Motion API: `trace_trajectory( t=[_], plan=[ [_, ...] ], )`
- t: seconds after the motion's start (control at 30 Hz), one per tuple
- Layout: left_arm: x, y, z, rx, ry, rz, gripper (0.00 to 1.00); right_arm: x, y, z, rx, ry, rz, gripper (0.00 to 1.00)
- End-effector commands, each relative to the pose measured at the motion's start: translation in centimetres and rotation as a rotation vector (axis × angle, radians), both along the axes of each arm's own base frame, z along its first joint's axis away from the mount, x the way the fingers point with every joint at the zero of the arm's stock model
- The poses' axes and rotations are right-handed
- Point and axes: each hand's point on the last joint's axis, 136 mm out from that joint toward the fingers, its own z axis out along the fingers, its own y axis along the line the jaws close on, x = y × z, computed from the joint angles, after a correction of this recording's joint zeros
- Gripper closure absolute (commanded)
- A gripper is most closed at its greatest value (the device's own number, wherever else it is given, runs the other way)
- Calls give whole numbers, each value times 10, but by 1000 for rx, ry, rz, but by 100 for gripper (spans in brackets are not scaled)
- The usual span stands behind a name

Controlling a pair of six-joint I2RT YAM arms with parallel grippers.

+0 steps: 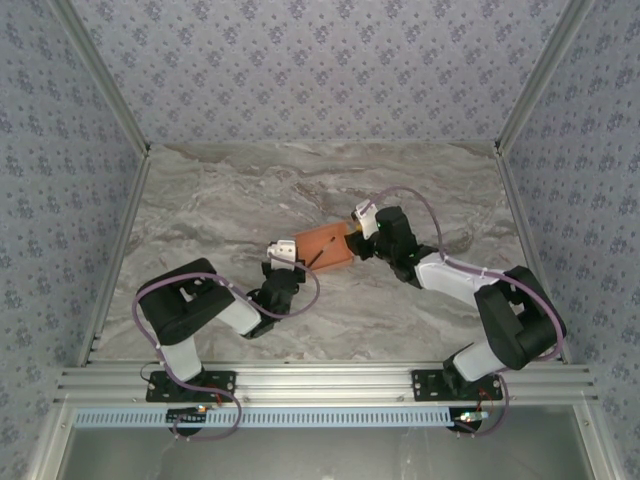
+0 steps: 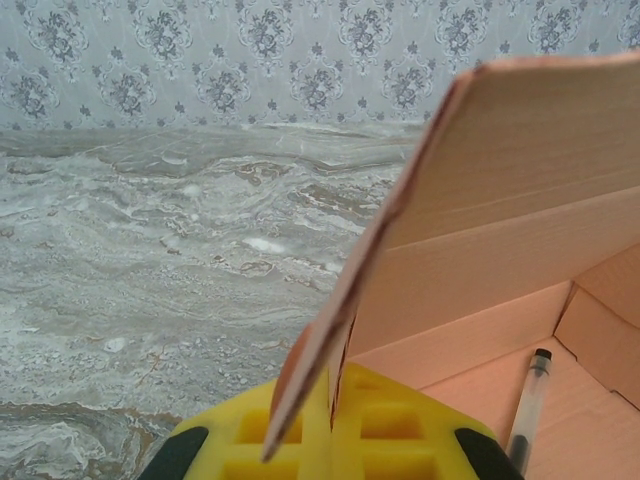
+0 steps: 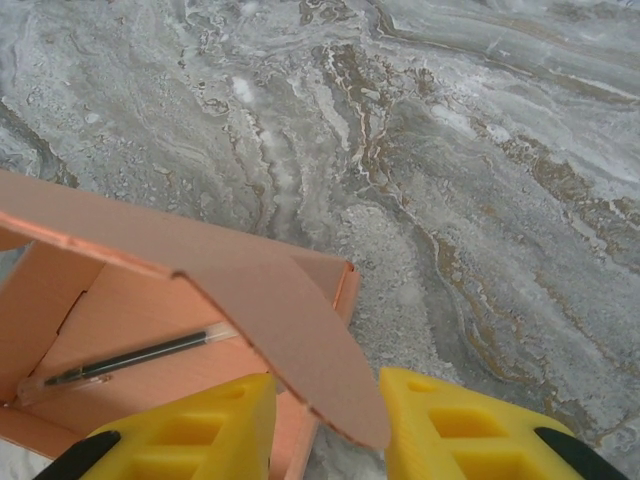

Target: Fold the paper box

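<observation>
The paper box (image 1: 325, 248) lies between the arms; left gripper (image 2: 333, 405) pinches one end flap (image 2: 500, 150), right gripper (image 3: 328, 410) stands wide around the other.

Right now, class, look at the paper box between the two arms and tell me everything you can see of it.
The paper box is thin salmon-orange card, faintly ribbed inside, and only half folded: its walls are creased up around an open tray and its flaps are raised. It rests mid-table on the marbled table. The left gripper is shut on the edge of one upright flap. The right gripper is open, with a rounded flap tip between its fingers. A clear pen lies inside.
</observation>
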Motion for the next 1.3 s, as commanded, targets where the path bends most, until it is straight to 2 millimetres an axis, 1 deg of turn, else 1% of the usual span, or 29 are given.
trace_trajectory(
  t=[0.0, 0.27, 0.43, 0.57, 0.63, 0.7, 0.83, 0.97, 1.03, 1.27],
  plan=[
    [-7, -10, -14, 94, 22, -49, 100, -5, 2, -8, 2, 14, -8, 67],
    [-7, -11, -11, 107, 7, -49, 100, -13, 0, -12, 4, 11, -20, 68],
    [-6, -11, -8, 112, 6, -42, 100, -15, 1, -1, 5, 1, -2, 69],
    [-6, -11, -7, 108, 5, -44, 100, -11, 3, -5, -12, 3, 4, 75],
    [-6, -11, -7, 108, 5, -44, 100, -8, 4, -5, -10, 9, 3, 80],
    [-6, -11, -6, 107, 5, -45, 100, -7, 7, -1, -3, 11, -6, 86],
    [-6, -13, -4, 109, 9, -50, 100, -8, 14, 6, -9, 35, -75, 92],
    [-5, -14, -4, 110, 11, -48, 100, -11, 20, 11, -27, 67, -187, 94],
    [-5, -14, -4, 108, 13, -46, 100, -12, 20, 9, -27, 103, -247, 95],
    [-5, -14, -3, 95, 19, -46, 100, -15, 24, -2, -30, 150, -358, 94]
  ],
)
